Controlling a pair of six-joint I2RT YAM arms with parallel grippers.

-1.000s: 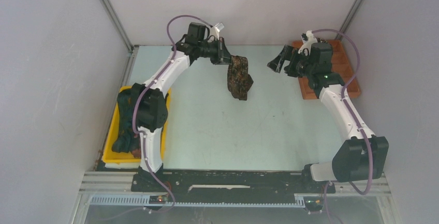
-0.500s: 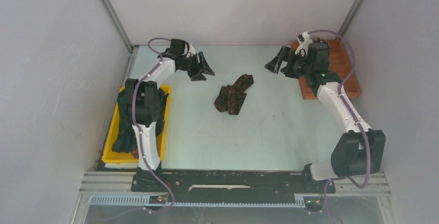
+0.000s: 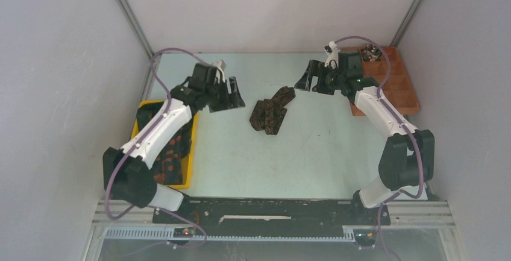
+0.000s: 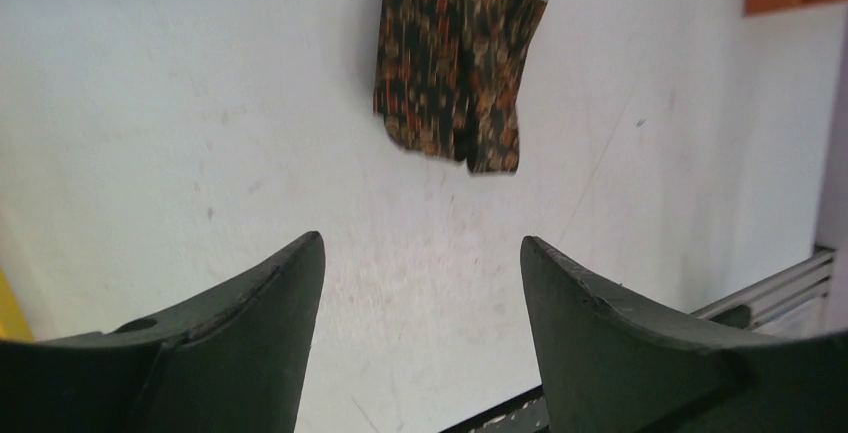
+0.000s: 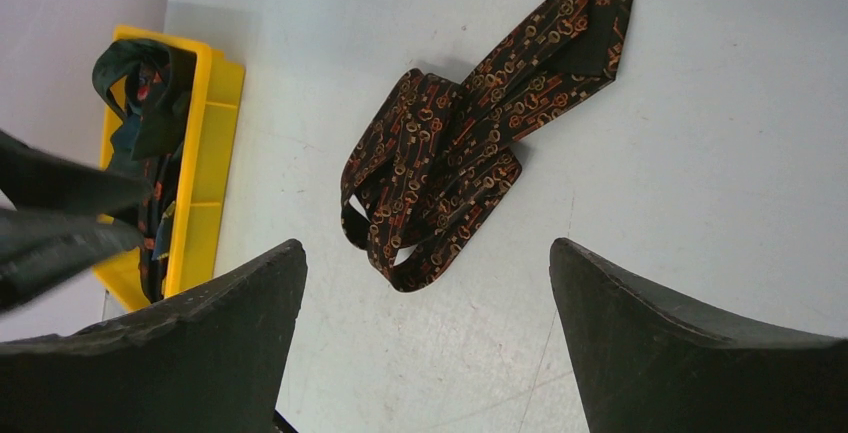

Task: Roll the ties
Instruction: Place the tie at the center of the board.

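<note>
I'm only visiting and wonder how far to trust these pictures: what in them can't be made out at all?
Yellow bin, top view: the left arm crosses it, so the ties inside cannot be counted.
Orange tray, top view: the patterned lump in its far compartment is too small to identify.
Tie on the table, left wrist view: the top edge cuts off its far part.

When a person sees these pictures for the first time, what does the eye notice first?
A dark fabric necktie with an orange-brown pattern lies crumpled in the middle of the pale table, between the open left gripper and the open right gripper. At the table's left edge, a yellow plastic bin holds more dark ties.
</note>
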